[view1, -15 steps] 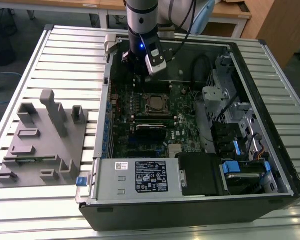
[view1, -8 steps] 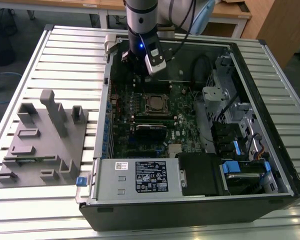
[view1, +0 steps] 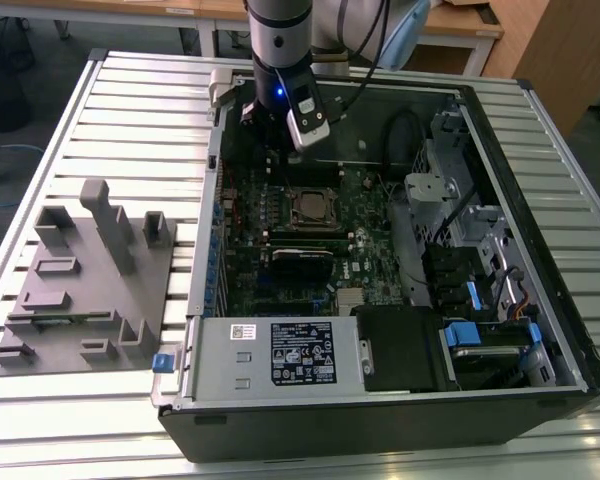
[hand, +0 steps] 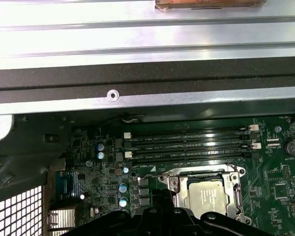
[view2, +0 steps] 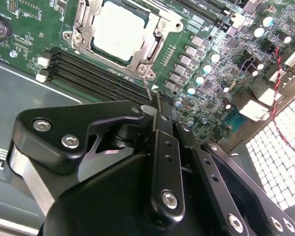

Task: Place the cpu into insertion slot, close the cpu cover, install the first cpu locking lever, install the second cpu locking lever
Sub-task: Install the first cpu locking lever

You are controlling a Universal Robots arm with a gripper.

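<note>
Bright, even light; soft shadows.

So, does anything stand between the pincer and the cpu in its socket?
Nothing visible does. In the second wrist view the pincer hangs beside the cpu, which lies framed by the cpu cover. Only a thin lever wire rises from the cover's near corner toward the pincer.

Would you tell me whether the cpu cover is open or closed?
Closed: the cpu cover lies flat around the cpu, whose silver top shows through its window in both wrist views.
</note>
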